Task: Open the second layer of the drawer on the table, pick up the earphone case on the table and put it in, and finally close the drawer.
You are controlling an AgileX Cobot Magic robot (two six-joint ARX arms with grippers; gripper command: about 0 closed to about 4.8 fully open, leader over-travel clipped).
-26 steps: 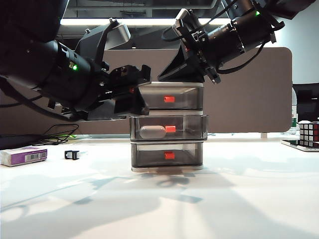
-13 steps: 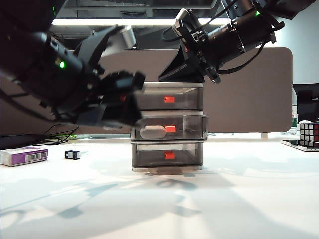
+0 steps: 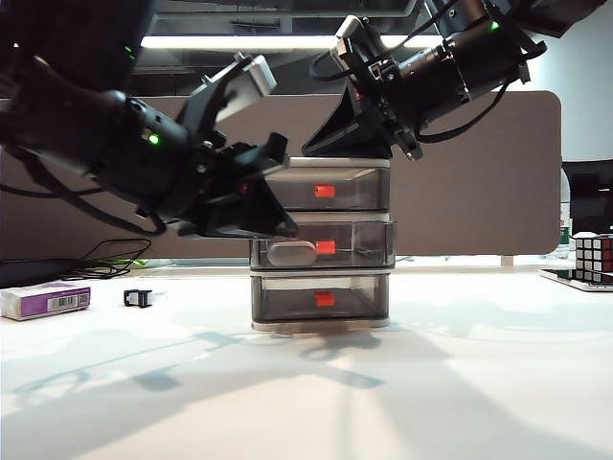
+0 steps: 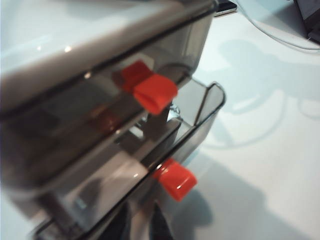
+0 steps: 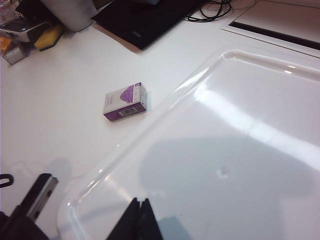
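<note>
Earphone case [image 3: 292,253] in mid drawer [image 3: 359,244], ext and L wrist; R claw [image 5: 139,220] clenched atop cabinet [image 3: 326,164], L claw [image 3: 278,192] beside, unclear

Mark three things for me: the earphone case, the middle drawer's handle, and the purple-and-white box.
earphone case [image 3: 292,253]: exterior view, middle of its white body, seen through the drawer front.
middle drawer's handle [image 3: 326,247]: exterior view, centre of the red-orange tab.
purple-and-white box [image 5: 125,102]: right wrist view, its top face.

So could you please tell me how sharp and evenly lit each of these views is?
Exterior view: backlit by a ceiling light strip, arms dark, soft shadows on the table. Left wrist view: the drawer fills the frame, blurred at close range. Right wrist view: sharp, with glare streaks on the cabinet's clear top.
</note>
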